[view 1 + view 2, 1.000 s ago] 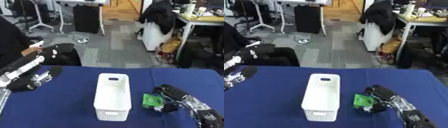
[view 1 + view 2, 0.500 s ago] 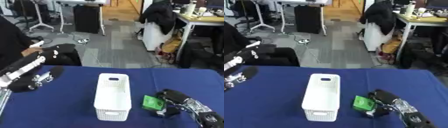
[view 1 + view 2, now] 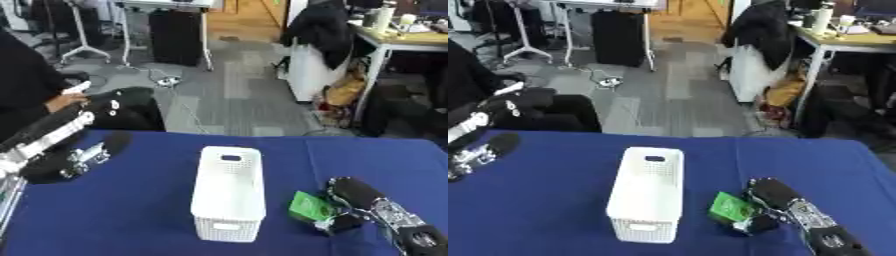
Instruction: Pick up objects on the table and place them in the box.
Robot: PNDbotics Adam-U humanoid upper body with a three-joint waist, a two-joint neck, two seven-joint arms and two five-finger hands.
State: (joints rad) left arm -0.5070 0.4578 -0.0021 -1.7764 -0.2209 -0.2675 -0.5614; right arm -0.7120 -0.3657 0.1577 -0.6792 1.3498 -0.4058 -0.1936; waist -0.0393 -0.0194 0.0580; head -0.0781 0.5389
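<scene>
Box (image 3: pixel 229 192), white and perforated, stands near the middle of a wide table (image 3: pixel 140 230) covered in dark blue cloth, its long axis running from near to far and its open top facing up. To its right, low over the near right part of the table, the robot's right hand (image 3: pixel 354 202) comes in from the near right corner with its fingers curled round a small flat green packet (image 3: pixel 310 207). The packet sits just beside the box's right wall, about level with the box's near half, and appears to be lifted a little off the cloth, though that is hard to tell. The box therefore lies directly left of the packet and the hand, so the coming move looks like a short carry leftward and up over the right rim before letting go. The right hand is much the nearer to both packet and box. The left hand (image 3: pixel 74 159) hangs well apart at the left edge of the table, idle; whether its fingers are bent or straight cannot be told. No other loose objects show on the cloth.
</scene>
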